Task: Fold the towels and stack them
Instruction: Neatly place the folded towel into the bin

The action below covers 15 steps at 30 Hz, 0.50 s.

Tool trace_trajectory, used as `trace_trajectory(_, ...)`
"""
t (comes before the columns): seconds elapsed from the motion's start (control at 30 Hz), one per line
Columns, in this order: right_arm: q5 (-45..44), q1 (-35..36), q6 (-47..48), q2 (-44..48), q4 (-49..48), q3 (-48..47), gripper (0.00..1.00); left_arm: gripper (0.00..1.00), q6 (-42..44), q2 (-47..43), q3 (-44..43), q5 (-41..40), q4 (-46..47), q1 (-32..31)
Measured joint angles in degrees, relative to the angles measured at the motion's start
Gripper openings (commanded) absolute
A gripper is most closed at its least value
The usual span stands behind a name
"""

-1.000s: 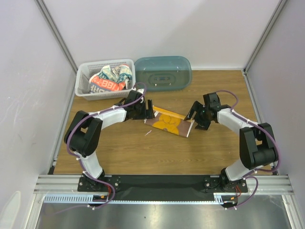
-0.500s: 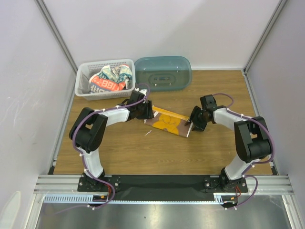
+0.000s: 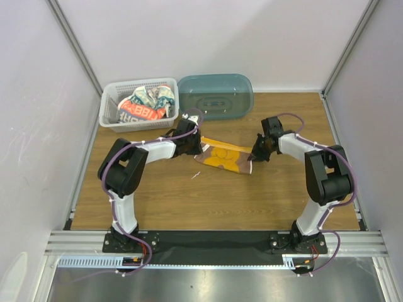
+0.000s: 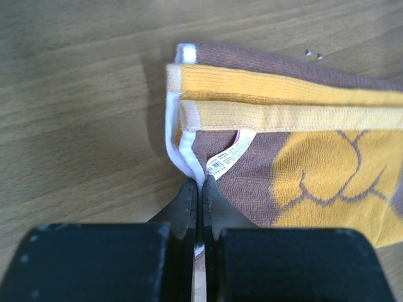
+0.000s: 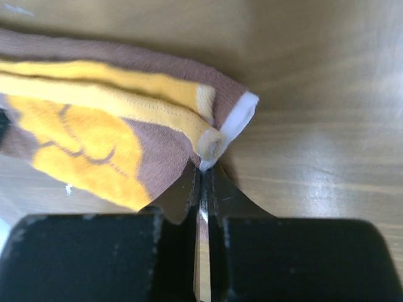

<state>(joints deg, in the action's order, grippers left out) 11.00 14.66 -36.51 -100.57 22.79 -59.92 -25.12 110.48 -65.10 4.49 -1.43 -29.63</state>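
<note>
A brown towel with orange print and edge [image 3: 223, 157] lies folded on the table between the two arms. My left gripper [image 3: 194, 149] is shut on its left end, pinching the white-edged corner [image 4: 189, 160] between the fingertips. At the towel's right end my right gripper [image 3: 255, 156] is shut on the corner [image 5: 211, 148]. A white towel with coloured letters [image 3: 146, 104] sits bunched in the white basket [image 3: 113, 123] at the back left. The grey towel is out of view.
A translucent teal oval tub [image 3: 216, 95] stands upright beside the basket at the back. White walls and metal rails close in the table on three sides. Bare wood lies in front of the towel.
Both grippers went from open to shut on the brown towel's two ends. Both have moved a little towards the back, and the towel has bunched slightly.
</note>
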Motion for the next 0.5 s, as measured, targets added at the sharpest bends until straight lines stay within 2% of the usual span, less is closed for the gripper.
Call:
trace_trajectory(0.27, -2.6, 0.0, 8.7, 0.0, -0.2, -14.5, 0.00, 0.00, 0.3, -2.3, -2.4, -5.2, 0.1, 0.0)
trace_trajectory(0.5, 1.6, -1.3, 16.8, -5.0, -5.1, -33.0, 0.00, 0.00, 2.1, -5.6, -11.3, -10.4, 3.6, 1.1)
